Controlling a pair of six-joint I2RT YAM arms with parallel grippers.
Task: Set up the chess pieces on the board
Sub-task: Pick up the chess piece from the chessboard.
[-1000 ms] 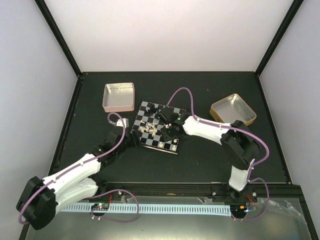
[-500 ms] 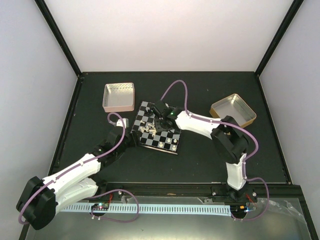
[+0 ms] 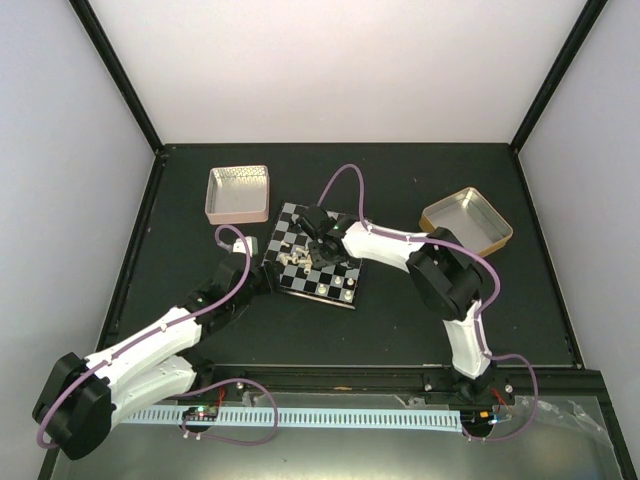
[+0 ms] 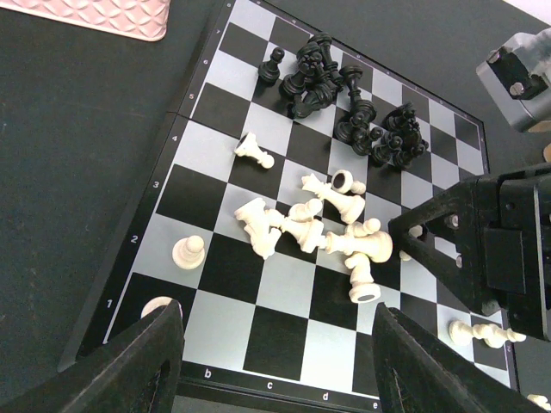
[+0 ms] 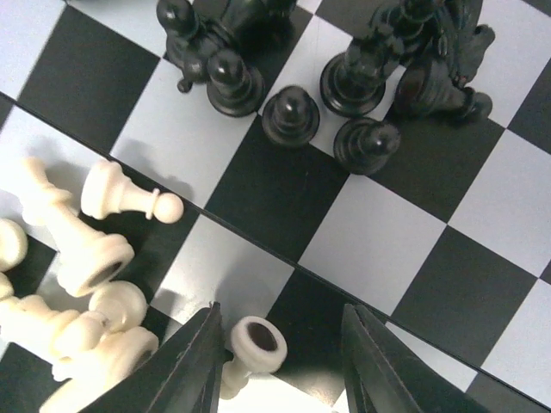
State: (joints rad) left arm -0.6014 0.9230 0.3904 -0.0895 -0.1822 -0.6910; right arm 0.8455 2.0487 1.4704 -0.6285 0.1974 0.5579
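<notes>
The board point(image 3: 330, 283) lies mid-table, shown close in the left wrist view point(image 4: 280, 297). On it, cream-white chess pieces point(image 4: 314, 228) lie toppled in a heap at the centre. Black chess pieces point(image 4: 340, 99) are bunched toward the far side. One white pawn point(image 4: 188, 251) stands near the left edge. My left gripper point(image 4: 275, 361) is open, low over the board's near edge point(image 3: 262, 279). My right gripper point(image 5: 280, 361) hovers open over the board's middle point(image 3: 320, 236). A fallen white piece point(image 5: 256, 339) lies between its fingers, beside the left fingertip point(image 5: 200, 361). Black pawns point(image 5: 291, 114) stand just beyond.
A pink tin point(image 3: 238, 193) sits left of the board's far corner. A gold tin point(image 3: 466, 218) sits to the right. A few white pieces point(image 4: 482, 331) rest near the board's near right corner. Pale walls ring the black table point(image 3: 400, 320).
My right arm has swung from the board's near right part toward its middle and far side, its elbow folding in. The left arm has stayed still.
</notes>
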